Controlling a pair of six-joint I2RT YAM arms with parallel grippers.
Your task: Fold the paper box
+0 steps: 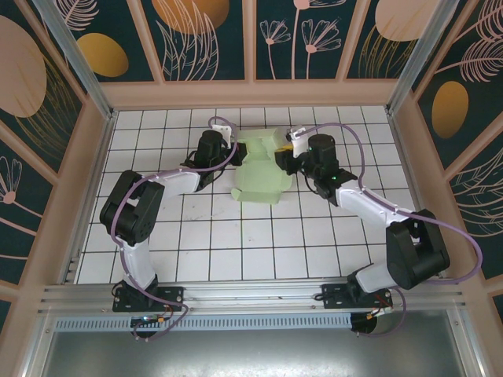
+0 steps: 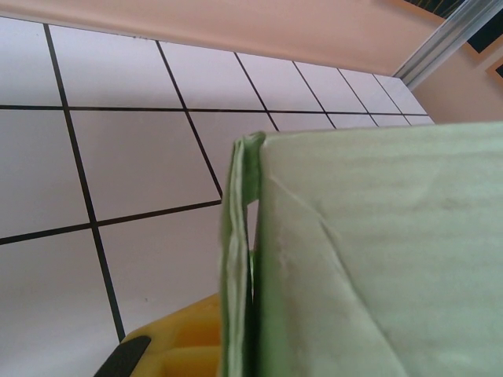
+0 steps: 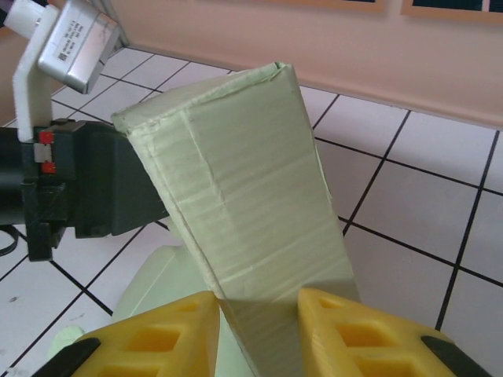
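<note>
The box [image 1: 263,169], mid-frame, is part-folded: one wall is pinched shut by the left gripper [image 1: 231,161], another not yet clasped by the narrowly parted right gripper [image 3: 258,306], and flat flaps seemingly remain.

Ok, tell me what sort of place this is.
Probably a robot test cell, not a home: a white tiled table, leaf-patterned wall panels all round, and a metal rail along the near edge.

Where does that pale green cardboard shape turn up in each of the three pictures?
Top external: the pale mint-green card box lies just beyond the table's middle.
Left wrist: the box takes the lower right, seen close up.
Right wrist: the box rises through the centre, tilted.
Shared landmark: the white tabletop with black grid lines.
</note>
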